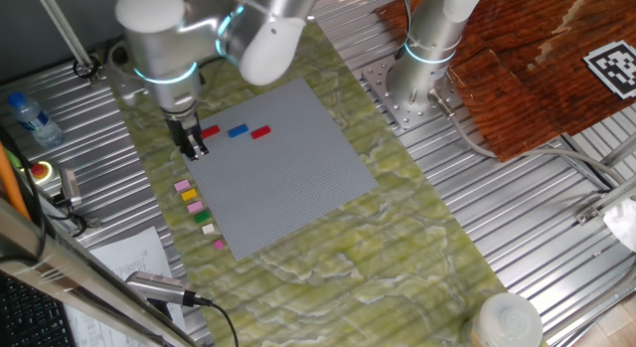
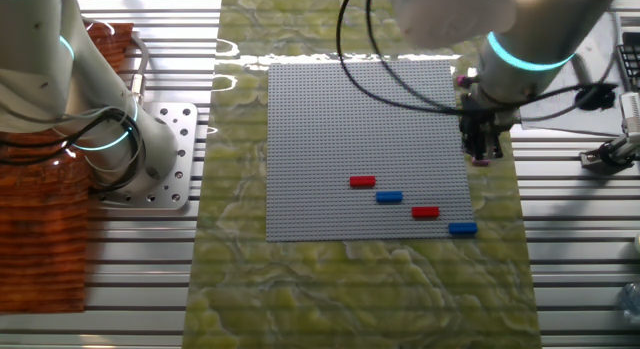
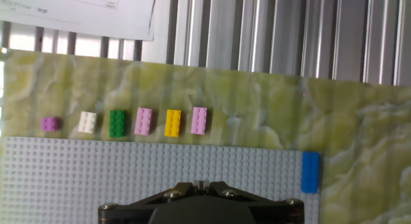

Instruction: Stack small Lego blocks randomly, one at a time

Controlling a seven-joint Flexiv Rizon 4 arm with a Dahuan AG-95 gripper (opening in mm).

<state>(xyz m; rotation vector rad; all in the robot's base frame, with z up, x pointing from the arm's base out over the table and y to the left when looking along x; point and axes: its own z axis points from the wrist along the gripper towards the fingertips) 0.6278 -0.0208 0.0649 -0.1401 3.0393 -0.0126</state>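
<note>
Along the grey baseplate's [image 3: 160, 169] edge, a row of small Lego blocks lies on the green mat: a tiny magenta one [image 3: 50, 124], cream [image 3: 87, 122], green [image 3: 117, 122], pink [image 3: 143, 121], yellow [image 3: 173, 122] and pink [image 3: 199, 120]. A blue block [image 3: 310, 171] lies on the plate, at its corner. On the plate sit a red block [image 2: 362, 181], a blue one [image 2: 389, 197] and another red [image 2: 425, 212]. My gripper [image 3: 200, 184] hovers over the plate's edge near the row [image 1: 194, 206]. It is shut, and nothing shows between its fingers.
A second arm's base [image 1: 422, 84] stands beyond the plate on the ribbed metal table. A sheet of paper [image 3: 83, 12] lies past the mat. A water bottle [image 1: 30, 118] and a red button [image 1: 42, 171] are at the left. A brown cloth [image 1: 537, 59] lies at the far right.
</note>
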